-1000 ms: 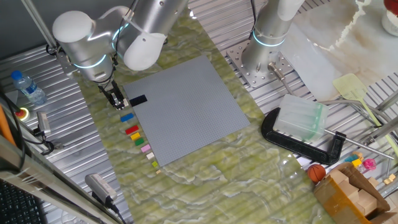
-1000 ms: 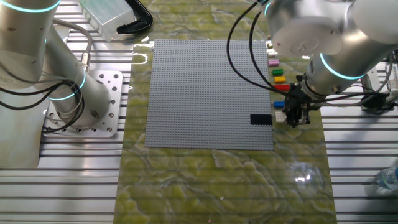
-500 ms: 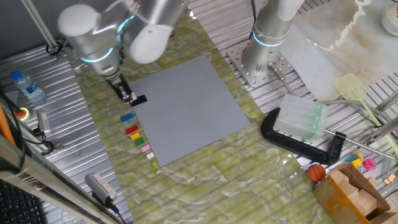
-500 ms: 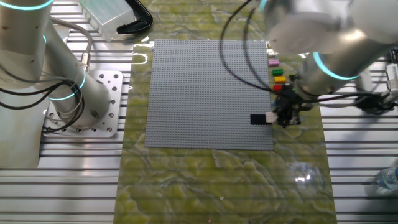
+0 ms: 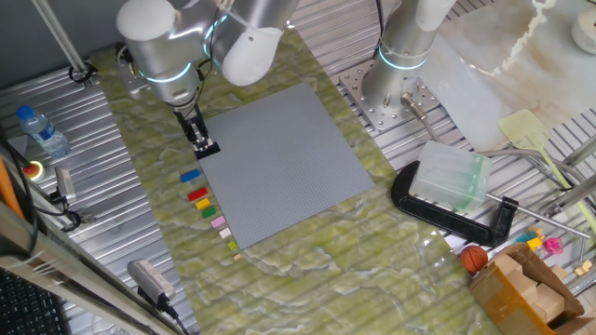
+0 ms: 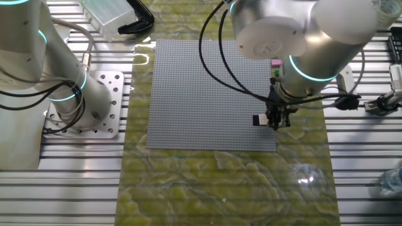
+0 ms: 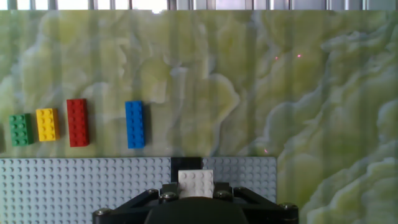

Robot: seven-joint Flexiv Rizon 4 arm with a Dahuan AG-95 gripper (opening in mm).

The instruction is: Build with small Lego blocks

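Note:
In the hand view my gripper (image 7: 196,188) is shut on the cream-white brick (image 7: 196,180), which sits between the jaws. It hangs right over the black brick (image 7: 185,163) at the edge of the grey baseplate (image 7: 74,186). Beyond the plate, blue (image 7: 135,124), red (image 7: 78,122), yellow (image 7: 47,124) and green (image 7: 20,129) bricks lie in a row on the marbled mat. In one fixed view the gripper (image 5: 199,140) is at the black brick (image 5: 208,149), with pink (image 5: 219,222) and tan (image 5: 226,234) bricks further down the row. In the other fixed view the gripper (image 6: 276,120) covers part of the black brick (image 6: 258,120).
A second arm's base (image 5: 396,88) stands behind the baseplate. A black clamp with a clear plastic box (image 5: 452,181) lies to the right. A water bottle (image 5: 42,130) lies left of the mat. The arm hides most of the brick row in the other fixed view, except the pink and green bricks.
My gripper has left the row beside the plate, carrying the cream-white brick, and has moved over the plate's edge to the black brick.

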